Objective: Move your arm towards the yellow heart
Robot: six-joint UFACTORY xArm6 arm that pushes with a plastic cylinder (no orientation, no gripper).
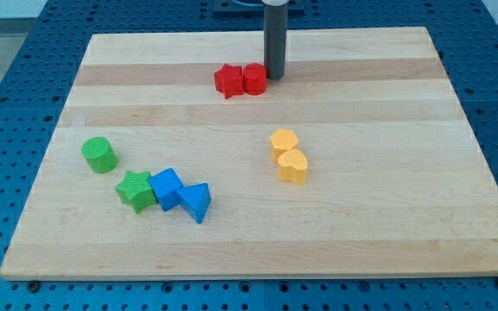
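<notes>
Rod, no pincer fitted, nothing held; my tip (274,77) touches table just right of red cylinder (254,79), red star (228,81) beside it. Yellow heart (292,166) sits well below tip, touching yellow hexagon (283,142). Lower left: green cylinder (98,155), green star (135,189), blue cube (166,187), blue triangle (196,202). Wooden board (387,225) on blue pegboard (7,52).

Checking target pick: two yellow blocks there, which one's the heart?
The lower yellow heart, nearer the view's bottom; it tapers to a point. The yellow block touching above it is hexagon-like. My tip sits by the red blocks.
</notes>
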